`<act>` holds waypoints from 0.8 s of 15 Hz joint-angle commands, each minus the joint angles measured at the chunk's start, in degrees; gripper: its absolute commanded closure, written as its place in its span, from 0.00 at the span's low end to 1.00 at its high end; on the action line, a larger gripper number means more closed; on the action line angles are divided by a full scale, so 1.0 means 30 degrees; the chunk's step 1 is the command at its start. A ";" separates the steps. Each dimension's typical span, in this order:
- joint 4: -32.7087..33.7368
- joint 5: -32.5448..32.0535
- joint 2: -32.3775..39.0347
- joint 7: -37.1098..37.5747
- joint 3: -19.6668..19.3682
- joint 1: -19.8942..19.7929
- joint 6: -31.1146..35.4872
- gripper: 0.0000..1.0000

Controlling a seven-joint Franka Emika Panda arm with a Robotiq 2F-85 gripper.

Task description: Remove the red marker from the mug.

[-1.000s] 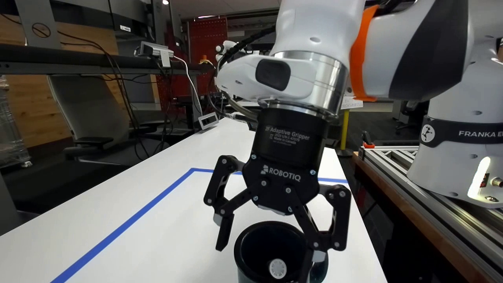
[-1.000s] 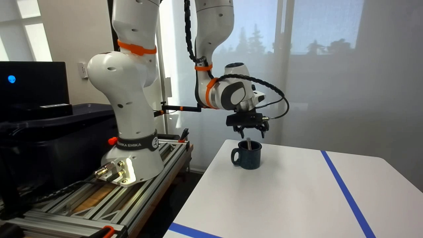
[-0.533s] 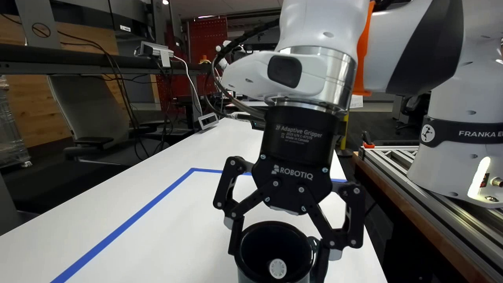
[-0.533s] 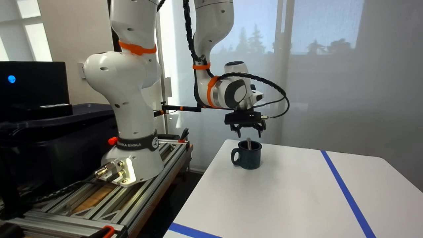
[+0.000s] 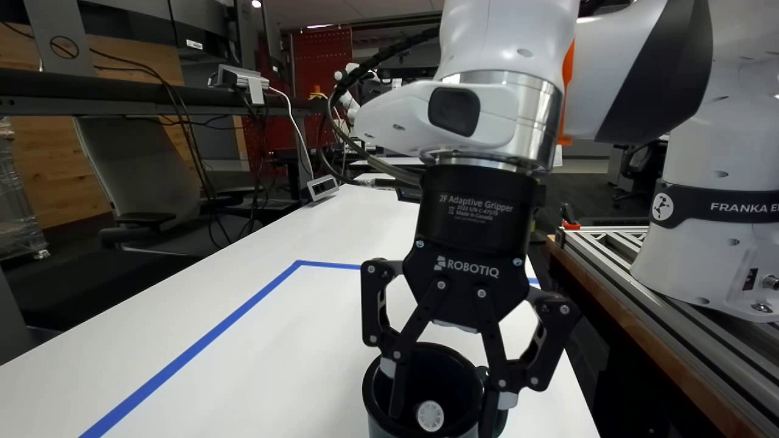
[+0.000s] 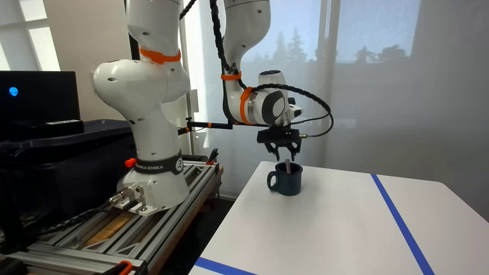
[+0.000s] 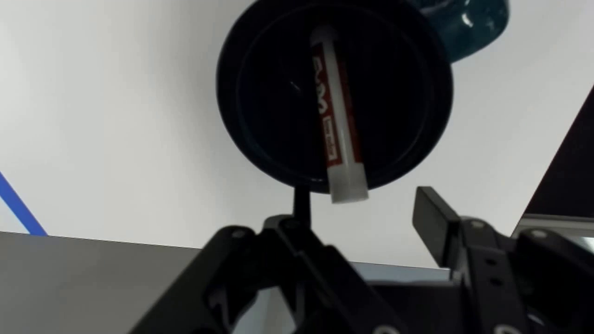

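One marker, nothing grasped. Red marker [image 7: 342,116] is inside the upright dark mug [image 6: 293,185], leaning, pale end [image 7: 349,185] sticking up past the rim. Gripper [image 6: 285,158] hangs just above the mug, fingers [image 7: 434,225] parted, nothing pinched.

Step in hand, my read: lining up for the grasp; removal not yet done. Wrist view has the pale end showing between the fingers, a bit nearer the finger on the left of that view. Whether the fingertips are low enough to flank it: can't tell. Next move probably calls for a small centring shift, a short drop, closing on the pale end, then a lift along the lean. Risks: fingertip landing on the rim, as the marker seems to lie close to it; a sideways pull could drag or tip the mug.

Edges: handle [image 6: 271,181] points at the table edge on the metal rails [image 6: 172,220] side, and that edge is near. Table corner is near the mug too. White table [image 6: 324,236] spreads the other way, out to the blue tape [image 6: 400,221]; likely the better side for carrying the marker out.
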 commanded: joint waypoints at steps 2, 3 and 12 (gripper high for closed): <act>-0.0002 -0.1906 -0.0229 0.1662 0.1095 -0.1625 -0.0444 0.49; -0.0005 -0.2190 -0.0244 0.1841 0.1213 -0.1879 -0.0432 0.53; -0.0018 -0.3656 0.0025 0.2029 0.2032 -0.3407 -0.0165 0.69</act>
